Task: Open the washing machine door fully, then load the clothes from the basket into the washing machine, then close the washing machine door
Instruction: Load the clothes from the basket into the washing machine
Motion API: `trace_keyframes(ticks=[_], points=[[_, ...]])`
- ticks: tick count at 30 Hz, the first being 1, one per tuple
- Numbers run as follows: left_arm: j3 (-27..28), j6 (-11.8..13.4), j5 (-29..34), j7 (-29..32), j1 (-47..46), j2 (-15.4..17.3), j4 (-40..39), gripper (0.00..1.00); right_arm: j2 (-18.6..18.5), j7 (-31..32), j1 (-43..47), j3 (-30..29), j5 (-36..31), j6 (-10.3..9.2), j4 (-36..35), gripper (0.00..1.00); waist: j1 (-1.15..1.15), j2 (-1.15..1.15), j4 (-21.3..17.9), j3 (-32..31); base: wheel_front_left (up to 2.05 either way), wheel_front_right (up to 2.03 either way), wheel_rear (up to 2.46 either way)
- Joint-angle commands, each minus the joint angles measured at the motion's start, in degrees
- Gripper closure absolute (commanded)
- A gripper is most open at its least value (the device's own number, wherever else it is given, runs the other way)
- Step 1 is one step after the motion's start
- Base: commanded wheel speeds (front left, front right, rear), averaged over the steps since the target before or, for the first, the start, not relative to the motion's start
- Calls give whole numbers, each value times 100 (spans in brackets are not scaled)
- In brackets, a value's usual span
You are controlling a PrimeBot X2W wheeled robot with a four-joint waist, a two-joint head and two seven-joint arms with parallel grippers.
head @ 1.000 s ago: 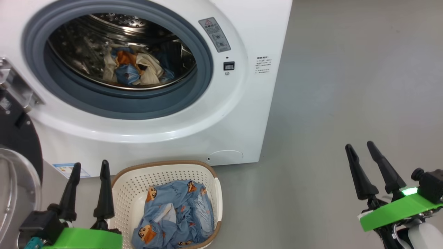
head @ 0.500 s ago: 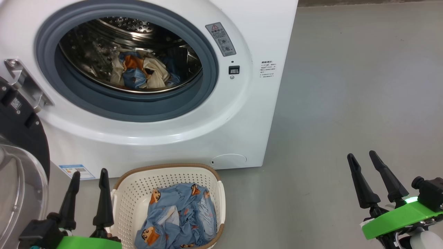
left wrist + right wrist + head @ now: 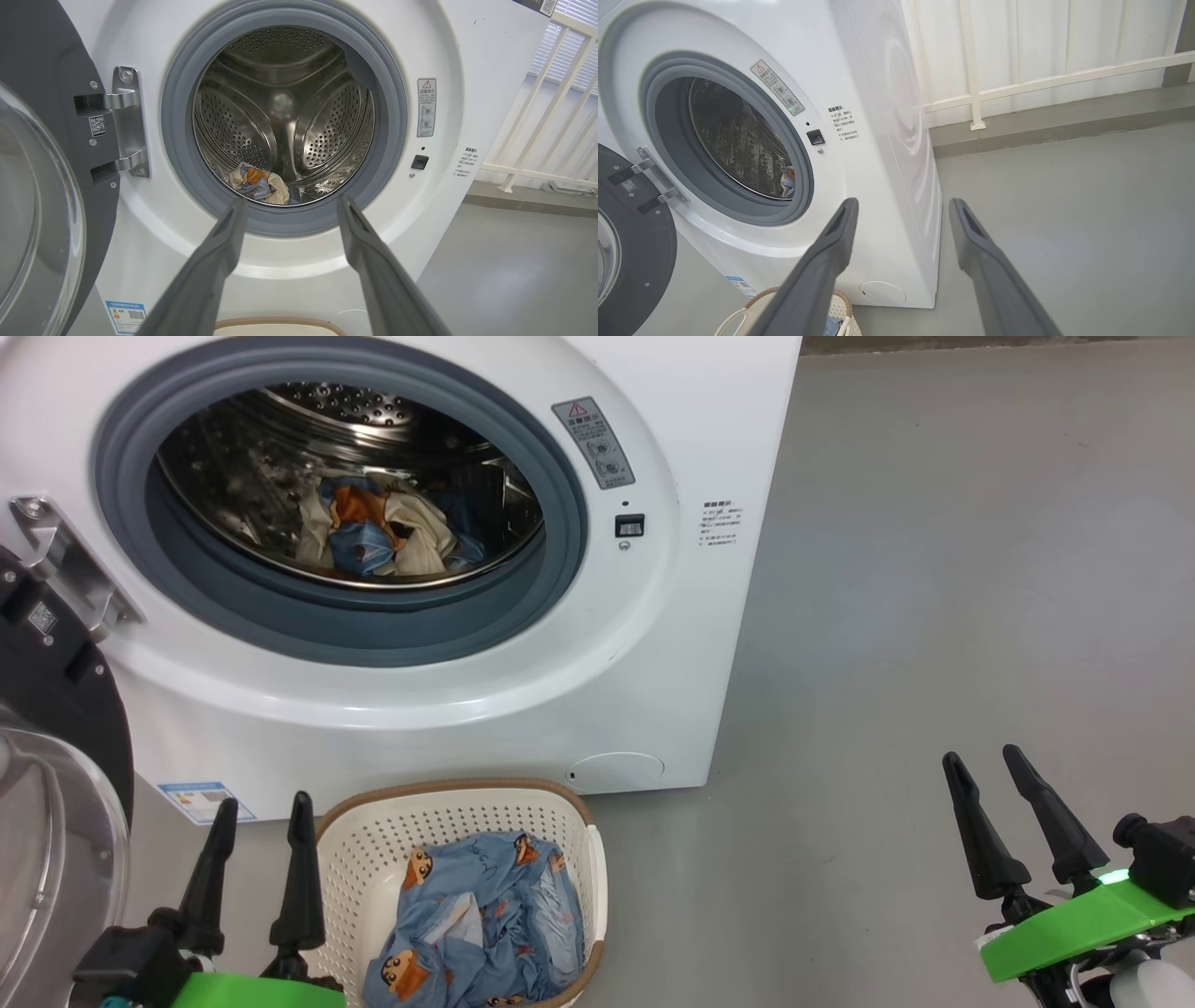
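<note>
Washing machine (image 3: 672, 644), white w/ grey gasket, takes the upper left of head view. Door (image 3: 65, 728) hangs open at left edge: black rim, clear glass bowl. Basket (image 3: 448, 812) at bottom centre, just in front of machine, cream w/ brown rim. It holds crumpled light-blue clothes (image 3: 485, 933) w/ orange-brown faces; more blue/cream ones lie in the drum (image 3: 280, 457). Left gripper (image 3: 263, 801) lower left, beside basket; right gripper (image 3: 980, 754) lower right over floor (image 3: 934, 569). Both have fingers spread, holding nothing.

Bright, even light all round, perhaps daylight from the blinds (image 3: 577, 51). Soft sheen lies on the floor (image 3: 514, 280) and the washing machine (image 3: 448, 709) front; wrist views bow at the edges, and shadows are faint.
</note>
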Motion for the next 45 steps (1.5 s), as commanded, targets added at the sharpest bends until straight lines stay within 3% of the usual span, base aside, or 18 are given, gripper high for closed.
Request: trace_keyframes(ticks=[1, 32, 45], points=[[154, -18, -10, -29, -154, 72, -118, 0, -92, -28, -53, 114, -64, 36, -110, 0, 0, 0, 1, -7, 0, 0, 0], [68, -18, -46, -29, -205, 71, -113, 0, -129, -28, -137, 225, 62, 36, -123, 0, 0, 0, -28, 133, 0, 0, 0], [-45, 17, -34, -29, -434, 71, -153, 0, -166, -28, -327, 182, 121, 36, -218, 0, 0, 0, -73, 647, 0, 0, 0]])
